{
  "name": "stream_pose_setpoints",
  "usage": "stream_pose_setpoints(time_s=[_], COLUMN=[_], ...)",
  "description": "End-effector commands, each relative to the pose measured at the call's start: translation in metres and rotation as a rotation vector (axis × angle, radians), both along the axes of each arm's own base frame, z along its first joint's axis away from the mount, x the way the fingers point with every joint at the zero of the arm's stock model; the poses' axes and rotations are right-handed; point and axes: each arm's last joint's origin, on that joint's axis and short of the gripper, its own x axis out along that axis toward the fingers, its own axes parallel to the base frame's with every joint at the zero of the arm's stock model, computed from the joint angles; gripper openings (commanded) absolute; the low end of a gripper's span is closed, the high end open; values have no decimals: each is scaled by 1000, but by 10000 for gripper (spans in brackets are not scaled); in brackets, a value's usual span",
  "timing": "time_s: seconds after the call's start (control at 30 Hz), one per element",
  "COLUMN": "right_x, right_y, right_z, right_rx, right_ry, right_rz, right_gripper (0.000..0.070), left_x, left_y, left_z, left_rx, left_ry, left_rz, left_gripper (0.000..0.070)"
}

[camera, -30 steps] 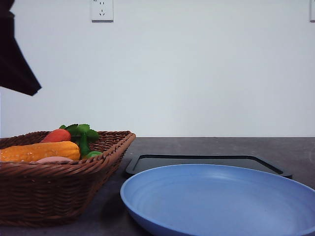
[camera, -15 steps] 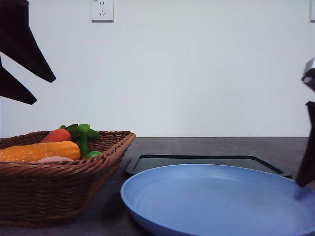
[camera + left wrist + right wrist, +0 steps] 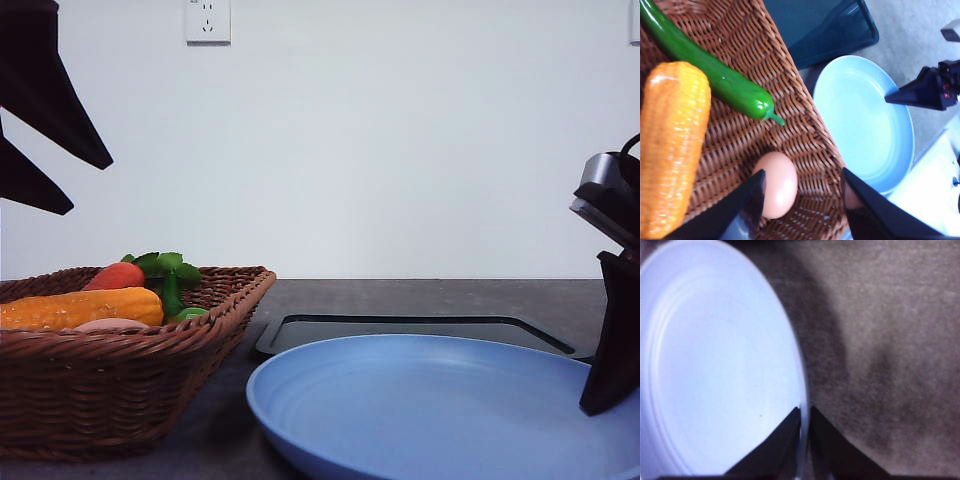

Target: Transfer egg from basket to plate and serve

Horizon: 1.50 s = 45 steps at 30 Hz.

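The right gripper has come lower and further in than half a second ago, its jaws nipping the right rim of the plate. The egg lies in the basket, beneath the left gripper, jaws spread, unmoved.

In the front view, the braided near rim of the dark brown woven wicker basket hides most of the small brownish-pink oval egg. The picture's edge cuts the wide light blue plate.
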Motion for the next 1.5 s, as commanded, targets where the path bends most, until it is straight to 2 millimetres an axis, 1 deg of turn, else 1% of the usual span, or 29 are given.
stream_pose_setpoints(time_s=[0.0, 0.07, 0.2, 0.3, 0.43, 0.57, 0.77, 0.87, 1.03, 1.17, 1.33, 1.47], right_x=[0, -1, -5, -11, -19, -27, -37, -40, -45, -47, -47, -47], right_y=[0, 0, -2, -6, -12, -18, -24, -25, -26, -26, -26, -26], right_z=[-1, 1, 8, 15, 25, 35, 48, 53, 58, 59, 59, 59], right_rx=[-14, -12, -6, -5, 0, 9, 25, 38, 49, 56, 59, 58], right_ry=[5, 0, -12, -18, -37, -75, -139, -168, -196, -198, -197, -197], right_rz=[-6, -7, -17, -26, -52, -77, -106, -113, -120, -126, -124, -125], right_gripper=[0, 0, 0, 0, 0, 0, 0, 0, 0, 0, 0, 0], left_x=[1, 0, -3, -5, -8, -8, -1, 3, 12, 18, 22, 23], left_y=[-3, -5, -11, -16, -25, -37, -57, -66, -75, -81, -84, -85], left_z=[3, 2, 2, 2, -1, -5, -15, -22, -38, -49, -58, -60], left_rx=[-7, -4, -2, 35, 155, 253, 431, 492, 535, 551, 565, 569], left_ry=[-1, 3, 1, -18, -84, -99, -145, -167, -115, -106, -81, -73], left_rz=[-15, -29, -61, -75, -91, -118, -191, -249, -290, -313, -320, -322], left_gripper=[309, 328, 432, 435, 444, 445, 444, 444, 444, 444, 444, 439])
